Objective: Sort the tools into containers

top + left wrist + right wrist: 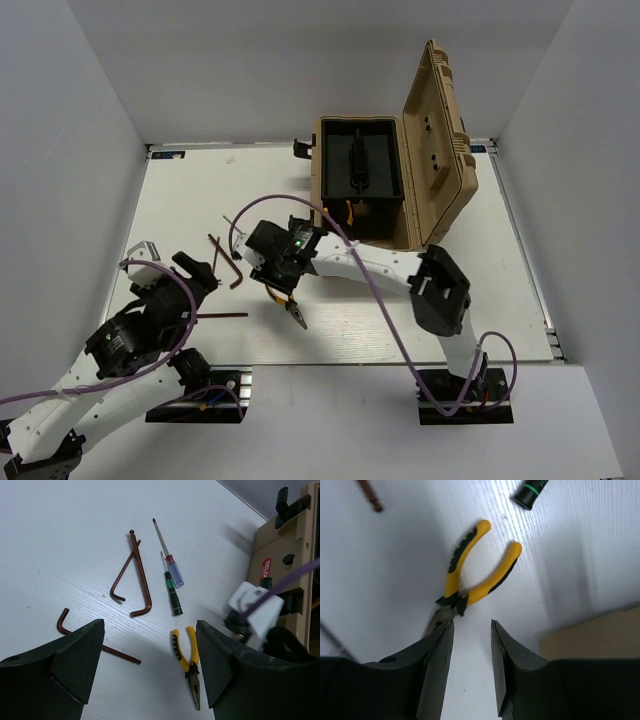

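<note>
The right gripper (472, 630) stands with its jaws parted and nothing between them. The pliers (454, 599) lie flat on the table (385, 570) just beyond the fingertips, with part of the nose hidden behind one finger, so contact there cannot be confirmed. The gap lines up roughly with the handles near the pivot. This reads as a pose for a grasp at the yellow-and-black handles rather than across the narrow metal section. The left gripper (150, 640) is likewise released, jaws wide, holding nothing. It hangs above the table with the shaft of one hex key (62, 621) running behind one finger in the wrist view, a position that suits a pick from the loose cluster. Beyond it lie two further hex keys (142, 580), meeting at their upper ends, and a blue-handled screwdriver (175, 573) just beside a green-handled screwdriver (174, 599). All of these tools rest on the table; none is gripped. The toolbox (325, 190) sits at the far edge, its lid (440, 140) swung upright on the right side of the overhead view, which leaves the dark interior open to an approach from above. Judged from this layout, most of the sorting remains: the pliers are the nearest candidate for the right arm, the hex keys for the left.
</note>
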